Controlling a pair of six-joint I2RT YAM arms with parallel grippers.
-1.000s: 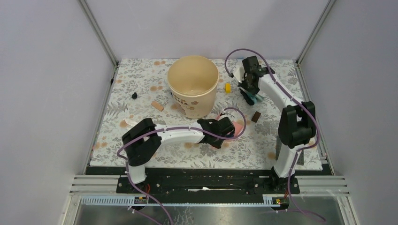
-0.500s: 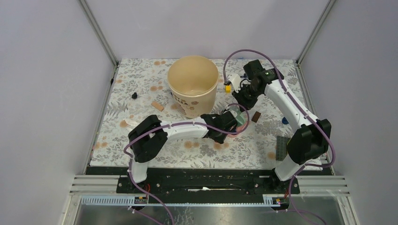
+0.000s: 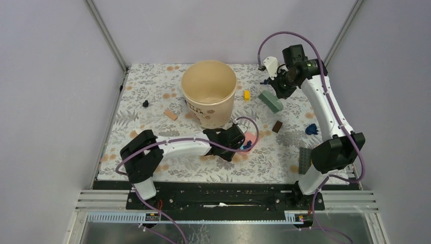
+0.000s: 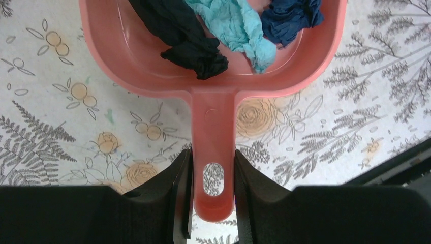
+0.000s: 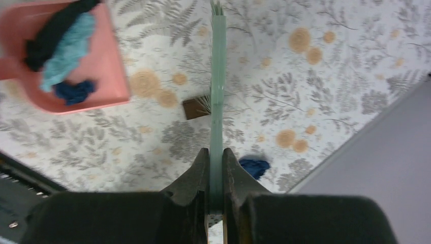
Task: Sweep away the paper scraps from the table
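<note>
Flowered table [image 3: 152,101] from above: your left gripper [image 3: 239,141] sits at 6 o'clock of the beige tub [image 3: 209,91]. Your right gripper [image 3: 281,85], at 3 o'clock, carries a green brush [image 3: 270,101]. One blue paper scrap [image 3: 311,129] lies near 4 o'clock.

Left wrist: your jaws clamp the pink dustpan [image 4: 213,122] by its handle, with black, teal and navy scraps [image 4: 193,46] inside.

Right wrist: your fingers pinch the brush. A brown block [image 5: 192,108] shows beside the bristles, not touching.
</note>
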